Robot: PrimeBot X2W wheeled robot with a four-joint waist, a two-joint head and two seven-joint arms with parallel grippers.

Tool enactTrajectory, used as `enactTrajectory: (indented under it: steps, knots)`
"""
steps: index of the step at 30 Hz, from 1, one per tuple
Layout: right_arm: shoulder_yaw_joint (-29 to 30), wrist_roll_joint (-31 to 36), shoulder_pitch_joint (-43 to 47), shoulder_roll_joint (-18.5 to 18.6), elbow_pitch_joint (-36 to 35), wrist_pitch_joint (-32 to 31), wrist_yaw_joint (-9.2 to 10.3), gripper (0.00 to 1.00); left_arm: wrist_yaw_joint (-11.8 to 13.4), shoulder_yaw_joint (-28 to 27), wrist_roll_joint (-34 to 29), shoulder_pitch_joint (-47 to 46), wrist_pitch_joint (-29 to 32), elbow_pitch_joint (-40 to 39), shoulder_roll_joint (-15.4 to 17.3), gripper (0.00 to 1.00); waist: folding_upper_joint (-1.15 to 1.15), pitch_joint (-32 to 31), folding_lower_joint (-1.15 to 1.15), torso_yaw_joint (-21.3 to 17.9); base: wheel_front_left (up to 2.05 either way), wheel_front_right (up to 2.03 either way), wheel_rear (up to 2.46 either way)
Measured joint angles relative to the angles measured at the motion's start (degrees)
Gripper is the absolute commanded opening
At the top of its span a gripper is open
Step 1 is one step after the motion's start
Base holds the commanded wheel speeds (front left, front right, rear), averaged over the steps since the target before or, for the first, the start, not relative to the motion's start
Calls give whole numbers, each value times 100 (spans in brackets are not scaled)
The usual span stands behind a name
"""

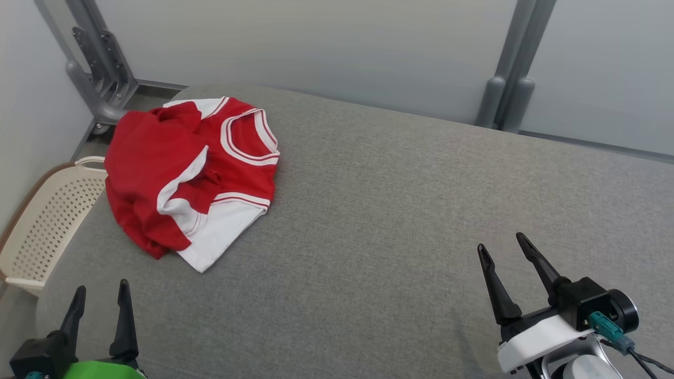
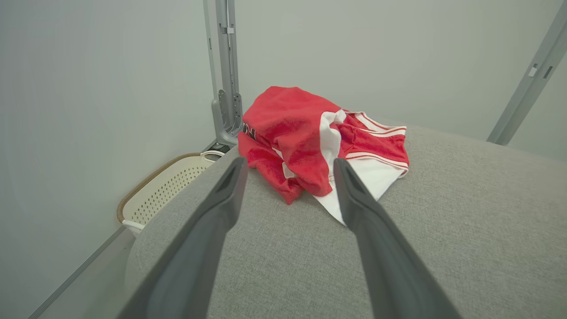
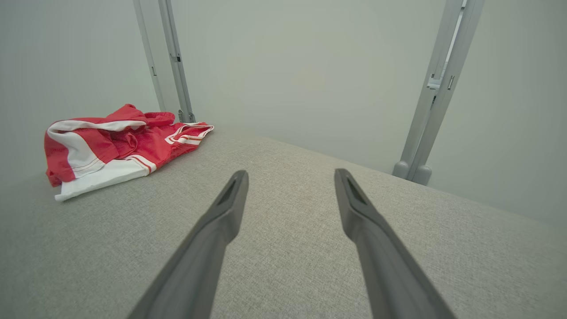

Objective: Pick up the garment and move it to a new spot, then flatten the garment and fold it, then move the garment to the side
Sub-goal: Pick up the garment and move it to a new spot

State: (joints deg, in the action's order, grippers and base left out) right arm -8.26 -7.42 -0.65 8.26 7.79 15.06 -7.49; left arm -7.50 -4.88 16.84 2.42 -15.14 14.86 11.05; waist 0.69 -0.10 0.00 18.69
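The garment (image 1: 189,173) is a red and white shirt lying crumpled in a heap at the far left of the grey padded surface (image 1: 400,221). It also lies ahead of the fingers in the left wrist view as the garment (image 2: 310,137), and at the left in the right wrist view as the garment (image 3: 115,141). My left gripper (image 1: 101,292) stands open at the lower left, short of the garment and apart from it. At the lower right my right gripper (image 1: 503,245) is open too, far from the cloth. Nothing is between either pair of fingers.
A cream perforated basket (image 1: 45,221) stands on the floor beside the surface's left edge. Grey metal posts (image 1: 508,79) and a bracket (image 1: 100,68) rise along the pale wall behind. The surface's rounded left corner lies close to my left gripper.
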Motion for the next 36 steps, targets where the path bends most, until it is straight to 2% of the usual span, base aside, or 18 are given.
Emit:
enactTrajectory:
  steps: [8, 19, 26, 32, 36]
  knots:
    - [-33, 3, -2, -34, 5, 0, 0, 100, 0, -74, 4, 55, 0, -54, 0, 100, 0, -25, 0, 278, 0, 0, 0]
    - [-49, 4, -39, 47, -74, 0, 0, 100, 0, -238, 34, -148, 0, -142, -124, 100, 0, 210, 0, 188, 0, 0, 0]
    - [-59, 16, -219, 170, -137, 0, 0, 100, 0, 7, 291, -832, 23, 252, -13, 100, 0, 526, 0, 117, 0, 0, 0]
    - [-87, 48, -402, 257, -133, 0, 0, 100, 0, 138, 695, -1889, 578, 760, 135, 100, 0, 887, 0, 12, 0, 0, 0]
    - [-99, 48, -467, 270, -126, 0, 0, 100, 31, 179, 898, -2444, 1237, 1200, 115, 100, 0, 1070, 0, -96, 0, 0, 0]
